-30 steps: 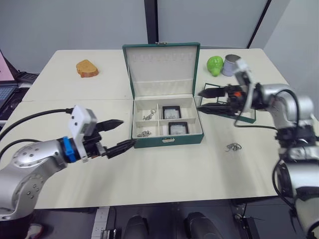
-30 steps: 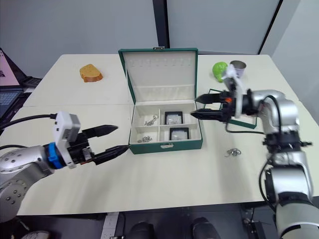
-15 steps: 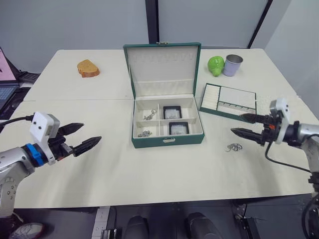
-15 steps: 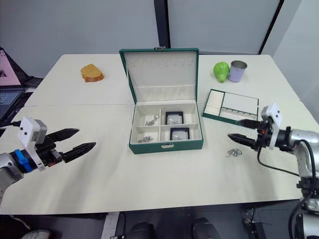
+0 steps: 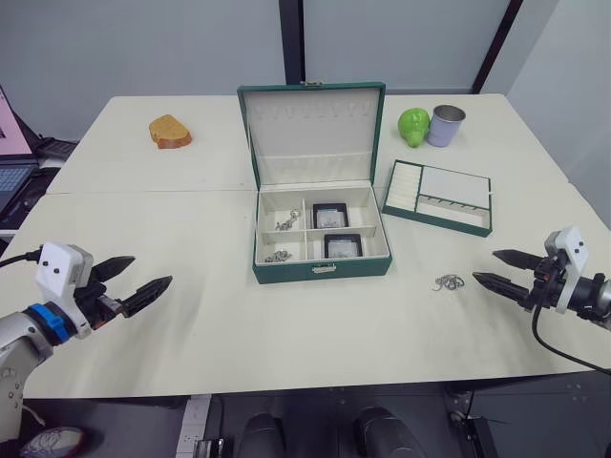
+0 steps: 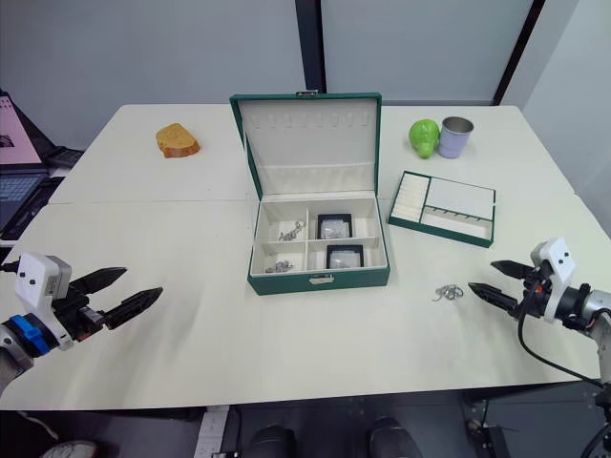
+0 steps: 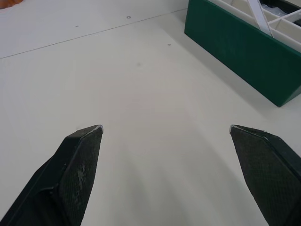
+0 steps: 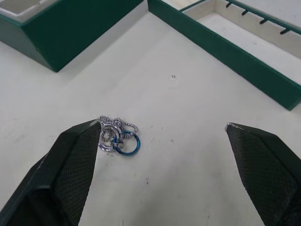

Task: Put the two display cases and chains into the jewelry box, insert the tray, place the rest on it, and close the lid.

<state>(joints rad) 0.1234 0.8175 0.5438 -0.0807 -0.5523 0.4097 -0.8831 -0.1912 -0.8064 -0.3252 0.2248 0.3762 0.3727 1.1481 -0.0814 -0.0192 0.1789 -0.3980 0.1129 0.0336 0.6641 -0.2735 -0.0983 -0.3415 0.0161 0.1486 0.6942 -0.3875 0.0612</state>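
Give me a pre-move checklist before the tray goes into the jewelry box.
1. Lid open and upright: ok.
2. Both display cases in the jewelry box's right compartments: ok.
3. Chains in the left compartments: ok.
4. Tray free on the table, right of the box: ok.
5. Right gripper open and empty: ok. Left gripper open and empty: ok.
6. Ring cluster lying loose on the table, to go on the tray later: ok.
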